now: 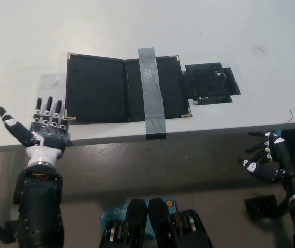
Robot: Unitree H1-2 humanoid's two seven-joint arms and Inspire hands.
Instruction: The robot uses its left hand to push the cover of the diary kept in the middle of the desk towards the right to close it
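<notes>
Black left hand [43, 132] with white wrist on black forearm; black right hand [264, 157] with white knuckles

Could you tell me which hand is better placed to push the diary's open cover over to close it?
Left. The left hand is open at the desk edge, just beside the near left corner of the diary cover. The right hand hangs below the desk edge, far off to the right.

On the desk [28, 46] lies 1 open black diary [106, 90], near the front edge, showing 4 brass corner caps. 1 strip of grey tape [150, 93] crosses its right half, reaching the desk's front edge. 1 black taped patch [209, 82] sits just beside the diary's right edge. 2 robot hands are visible: 1 black left hand [46, 132], 1 black right hand [264, 160].
</notes>
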